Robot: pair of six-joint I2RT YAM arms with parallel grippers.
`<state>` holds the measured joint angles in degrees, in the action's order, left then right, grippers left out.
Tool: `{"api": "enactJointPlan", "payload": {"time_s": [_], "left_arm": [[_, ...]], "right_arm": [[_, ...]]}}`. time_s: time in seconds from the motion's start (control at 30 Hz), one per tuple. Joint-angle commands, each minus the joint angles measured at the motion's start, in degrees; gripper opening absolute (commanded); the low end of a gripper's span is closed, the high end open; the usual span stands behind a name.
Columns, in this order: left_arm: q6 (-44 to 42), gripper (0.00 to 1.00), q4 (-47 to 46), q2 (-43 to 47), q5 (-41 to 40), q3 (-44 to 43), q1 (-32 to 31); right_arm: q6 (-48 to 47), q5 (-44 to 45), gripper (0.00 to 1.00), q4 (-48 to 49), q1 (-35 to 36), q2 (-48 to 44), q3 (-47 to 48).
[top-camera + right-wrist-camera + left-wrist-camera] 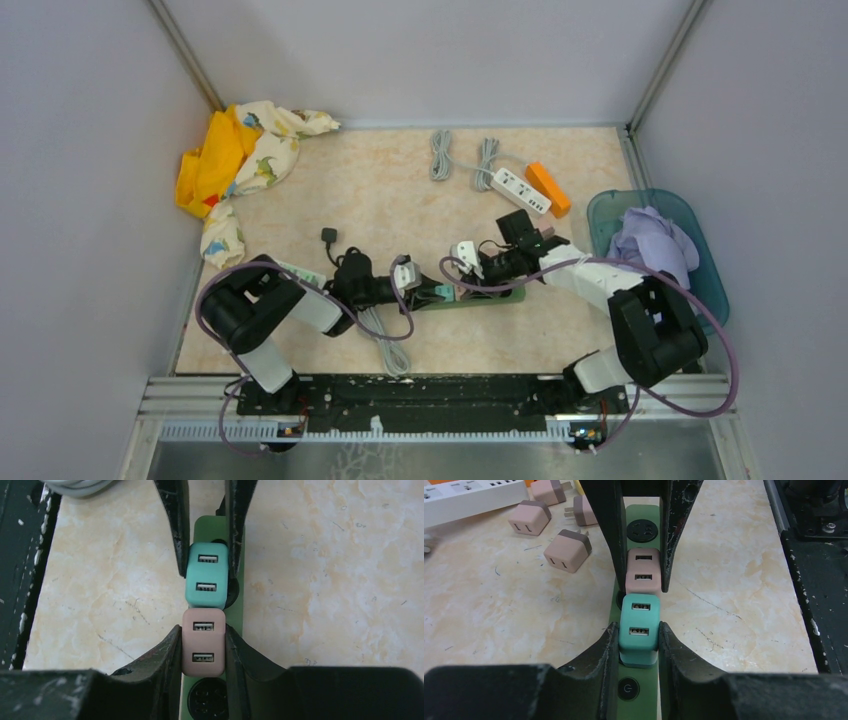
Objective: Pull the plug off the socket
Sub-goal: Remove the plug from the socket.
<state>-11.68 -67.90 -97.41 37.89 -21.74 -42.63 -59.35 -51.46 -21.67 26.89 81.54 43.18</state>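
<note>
Marble table (400,190): we've got the left gripper (638,632) clamped around the teal plug (639,622), right gripper (203,636) around the pink plug (203,647).

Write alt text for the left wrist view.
The left gripper is shut on a teal plug seated in a green power strip. Just beyond, the right gripper clamps a pink plug on the same strip. Loose pink chargers and a white power strip lie nearby.
</note>
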Motion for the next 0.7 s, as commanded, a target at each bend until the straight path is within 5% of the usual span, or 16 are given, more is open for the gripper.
{"api": "enactJointPlan", "payload": {"time_s": [0.0,0.1,0.23,0.53,0.67], "left_arm": [[-0.45,0.01,3.44,-1.47,-0.71,-1.11,0.36],[-0.44,0.01,3.56,-1.56,-0.70,-1.15,0.36],[-0.46,0.01,3.58,-1.56,-0.71,-1.20,0.36],[-0.47,0.01,3.52,-1.45,-0.80,-1.08,0.36],[-0.41,0.01,3.56,-1.56,-0.76,-1.16,0.36]], "right_arm": [[9.44,-8.36,0.00,8.21,3.91,-1.71,1.81],[21.97,-3.01,0.00,20.32,3.78,-2.63,0.35],[24.10,-0.72,0.00,22.30,0.82,-3.17,-0.24],[-10.37,-14.45,0.00,-5.98,-2.85,-2.54,2.11],[-9.36,-15.32,0.00,-4.89,0.85,-1.45,2.25]]}}
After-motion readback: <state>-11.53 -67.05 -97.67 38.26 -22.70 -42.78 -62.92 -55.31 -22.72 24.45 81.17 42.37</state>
